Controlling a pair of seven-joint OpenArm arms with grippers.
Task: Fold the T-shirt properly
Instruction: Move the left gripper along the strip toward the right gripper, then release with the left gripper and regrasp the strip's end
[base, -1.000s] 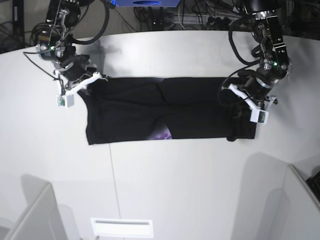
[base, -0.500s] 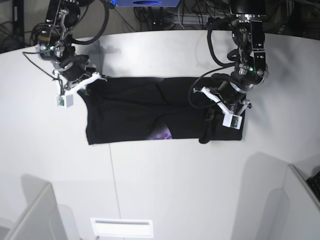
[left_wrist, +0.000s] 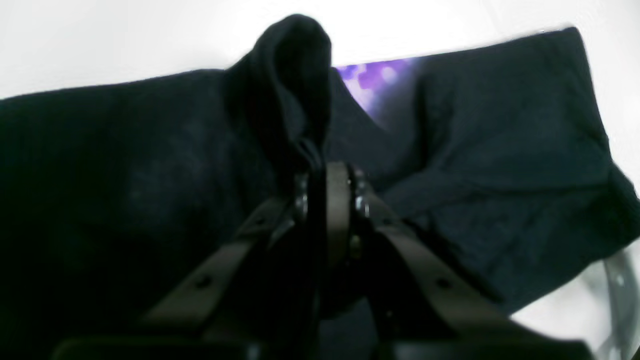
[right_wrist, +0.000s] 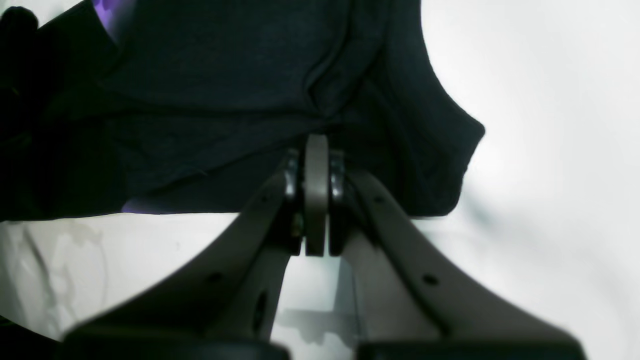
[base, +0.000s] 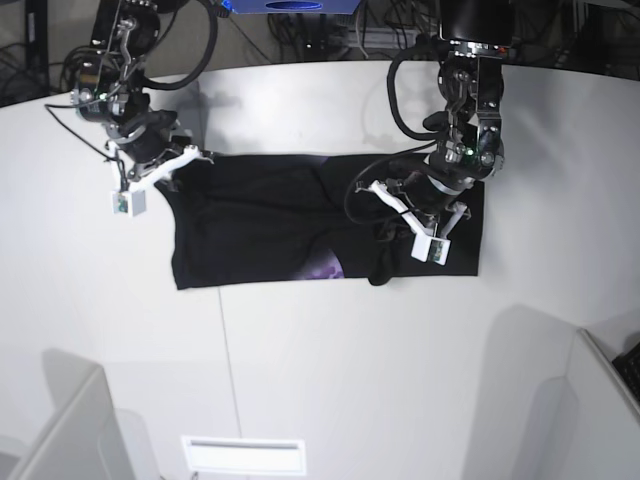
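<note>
Two arms are on the cloth, and you see both from the base view above the white table (base: 330, 380). Nearest you, along the table's front edge, a pale slotted panel (base: 243, 455) sits flat, with grey angled boards at the front left corner (base: 60, 430) and the front right corner (base: 600, 410).

Past the bare middle of the table lies the T-shirt (base: 270, 220), a long black band running left to right across the table's centre, with a small purple patch of print (base: 325, 268) showing at its front edge.

Your left gripper (base: 425, 235) hangs over the right part of the band, and a fold of black cloth droops from it toward the front edge. In the left wrist view the left gripper (left_wrist: 327, 192) has its jaws pressed together on a raised peak of the T-shirt (left_wrist: 150, 165), purple print showing beyond it.

Your right gripper (base: 160, 172) sits at the shirt's far left corner, toward the table's left edge. In the right wrist view the right gripper (right_wrist: 316, 160) is shut and empty above the edge of the T-shirt (right_wrist: 225, 80), with white table below it.

Farthest off, beyond the table's back edge, are dark cables (base: 380, 30) and a blue object (base: 290, 6).
</note>
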